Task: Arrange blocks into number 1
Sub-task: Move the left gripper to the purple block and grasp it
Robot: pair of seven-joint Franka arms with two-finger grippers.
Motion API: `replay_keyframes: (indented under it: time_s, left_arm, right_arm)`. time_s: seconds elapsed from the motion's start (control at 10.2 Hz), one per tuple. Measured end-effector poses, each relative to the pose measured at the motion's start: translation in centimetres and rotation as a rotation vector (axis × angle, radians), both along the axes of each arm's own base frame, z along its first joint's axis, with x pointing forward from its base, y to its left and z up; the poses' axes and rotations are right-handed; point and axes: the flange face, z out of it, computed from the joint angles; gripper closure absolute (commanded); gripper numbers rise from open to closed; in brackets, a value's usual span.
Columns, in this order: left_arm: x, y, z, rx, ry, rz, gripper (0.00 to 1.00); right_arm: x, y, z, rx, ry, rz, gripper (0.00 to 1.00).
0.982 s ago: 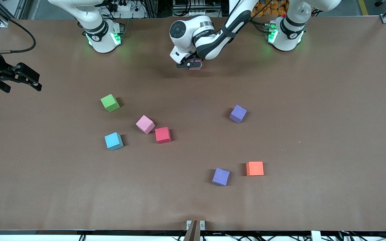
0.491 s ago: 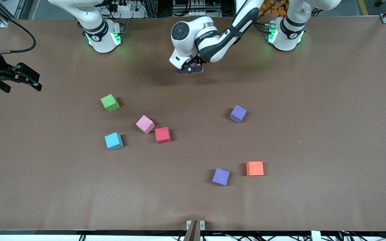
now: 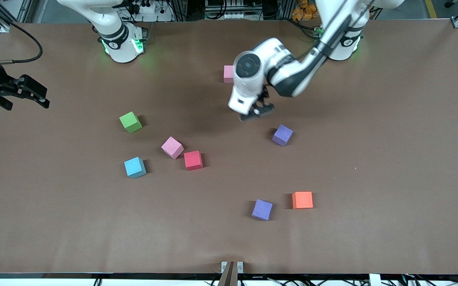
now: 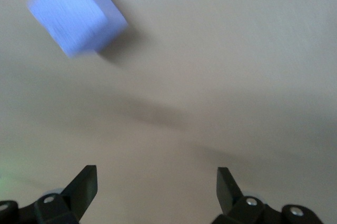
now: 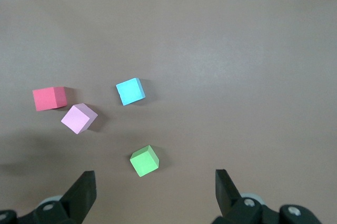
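While both arms hang over the brown table, its blocks lie scattered, view by view:

Front view, left gripper: over bare table near the upper purple block, fingers apart, holding nothing.
Front view, right gripper: waits at the right arm's end of the table, fingers spread, nothing between them.
Front view, placed block: one pink block sits alone close to the robots' bases, partly hidden by the left arm's wrist.
Front view, cluster: green block, second pink block, red block and light blue block lie toward the right arm's end; pink and red stand just beside each other, corners nearly touching.
Front view, nearest blocks: lower purple block and orange block rest side by side, close but apart, nearest the camera.

Left wrist view: open fingertips frame bare table; a blurred purple block lies ahead of them.

Right wrist view: spread fingertips frame the green block, with light blue, pink and red blocks farther off.
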Motion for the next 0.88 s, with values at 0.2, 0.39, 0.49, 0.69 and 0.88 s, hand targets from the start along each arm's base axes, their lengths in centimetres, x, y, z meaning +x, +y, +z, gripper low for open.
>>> replay_keyframes:
  time_s: [0.2,0.39,0.49,0.69,0.88]
  left_arm:
    - [2.2,2.3,-0.3,0.007,-0.003,0.034,0.0]
    - [4.3,4.8,-0.8,0.018,0.0,0.08,0.0]
    - [5.9,6.7,-1.3,0.025,-0.007,0.111,0.0]
    - [8.6,10.4,-2.4,0.02,-0.005,0.182,0.0]
    - [9.1,11.8,-4.5,-0.001,-0.011,0.233,0.0]
  right_arm:
    - [0.0,0.0,0.0,0.0,-0.002,0.0,0.0]
    - [0.1,0.0,0.1,0.0,-0.007,0.0,0.0]
    - [0.1,0.0,0.1,0.0,-0.008,0.0,0.0]
    - [0.1,0.0,0.1,0.0,-0.008,0.0,0.0]
    - [0.1,-0.1,0.1,0.0,-0.008,-0.001,0.0]
